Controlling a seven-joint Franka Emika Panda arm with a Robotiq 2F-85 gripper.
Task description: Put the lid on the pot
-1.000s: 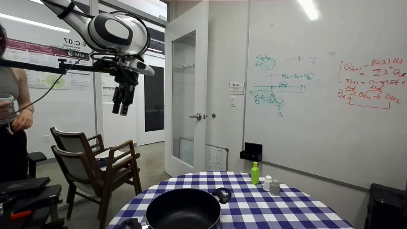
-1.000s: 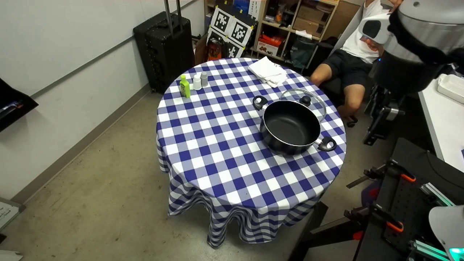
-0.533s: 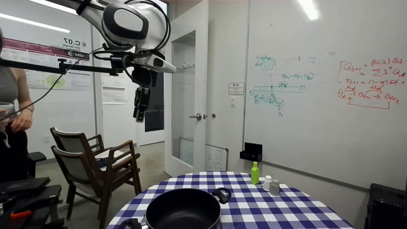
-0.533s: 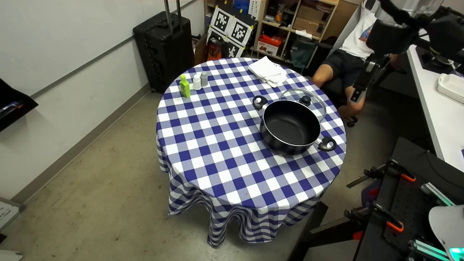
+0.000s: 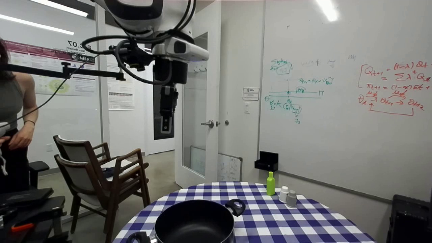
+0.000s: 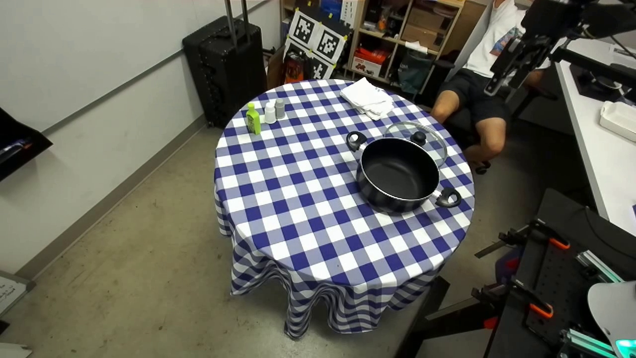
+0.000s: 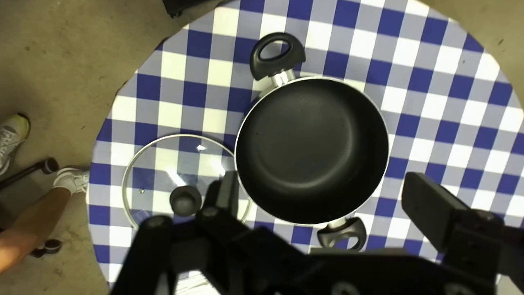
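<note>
Gripper spread and empty, well clear of the pot
Just beside the uncovered pot, the lid lies on the checked cloth: apparently glass, likely stiff, slick, breakable and fairly light; its dark knob, facing up, looks the best hold.

In an exterior view, as I see it from here, the camera is set close to the pot, only a little above it, and faces the door and the whiteboard. There is also a steep look downward in an exterior view, from farther away, over the checked tablecloth towards the suitcase. Both exterior views share the pot and the green bottle. The wrist view looks almost straight down past the gripper, and the pot appears there too.
</note>
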